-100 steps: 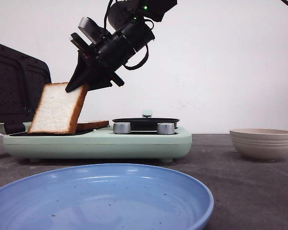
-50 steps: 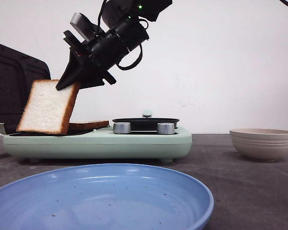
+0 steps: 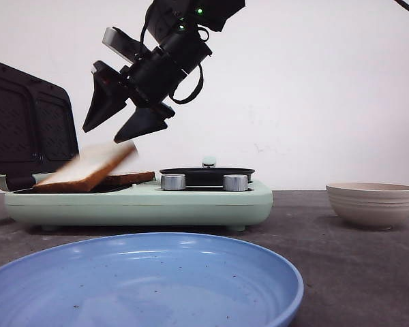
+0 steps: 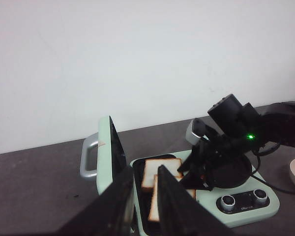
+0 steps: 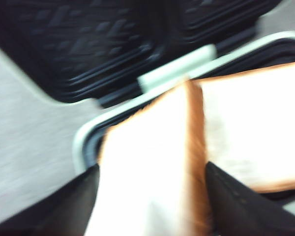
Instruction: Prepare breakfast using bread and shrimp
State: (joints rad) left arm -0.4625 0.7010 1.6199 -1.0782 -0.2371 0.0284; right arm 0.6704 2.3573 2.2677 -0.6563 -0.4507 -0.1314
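Bread slice loose, my right tool (image 3: pixel 121 121) spread wide above it.
The blurred slice (image 3: pixel 88 169) lies tilted in the sandwich maker (image 3: pixel 140 201), overlapping the flat slice (image 3: pixel 129 178); my left tool (image 4: pixel 143 206) is narrowly parted, empty.

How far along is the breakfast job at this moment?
Done: one bread slice lies flat in the open sandwich maker. In hand: the right gripper is open above the second slice, which is blurred and tilted, apparently dropping into the sandwich maker. Left: no shrimp is visible anywhere, the lid is up, and the blue plate holds no food.
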